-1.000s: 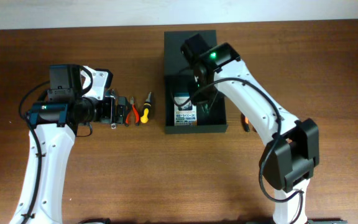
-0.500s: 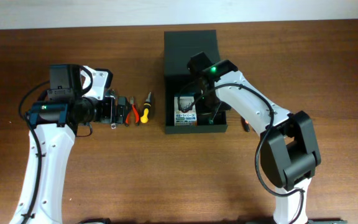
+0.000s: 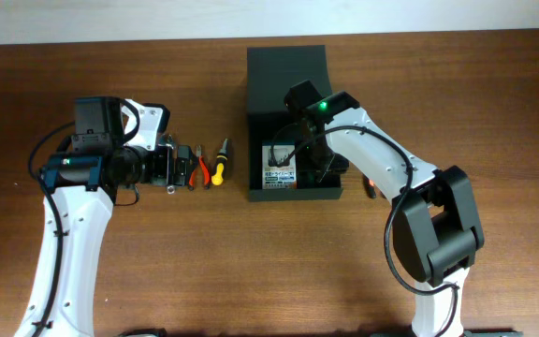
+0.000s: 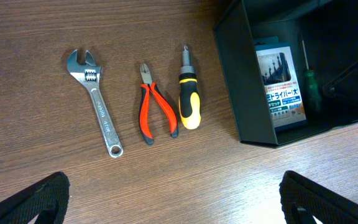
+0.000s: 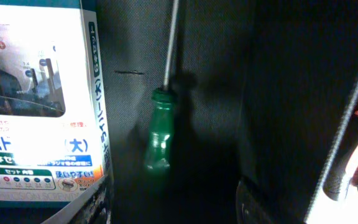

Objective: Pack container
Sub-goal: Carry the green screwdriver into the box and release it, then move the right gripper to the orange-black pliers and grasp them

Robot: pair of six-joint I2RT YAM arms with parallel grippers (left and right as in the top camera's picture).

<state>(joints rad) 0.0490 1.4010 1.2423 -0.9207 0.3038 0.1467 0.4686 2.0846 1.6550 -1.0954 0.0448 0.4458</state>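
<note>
When viewed overhead: right gripper down inside container, card pack beside it; left gripper spread wide, pliers and yellow screwdriver just ahead. From left wrist: wrench ahead too, container beyond, rightward. From right wrist: jaws parted, green screwdriver lying loose between, on container floor.

Table: dark brown wood-grain top, matte, filling nearly the whole overhead view. Pale strip: off-white band beyond the far edge, evenly lit; wall or floor, indeterminate.
</note>
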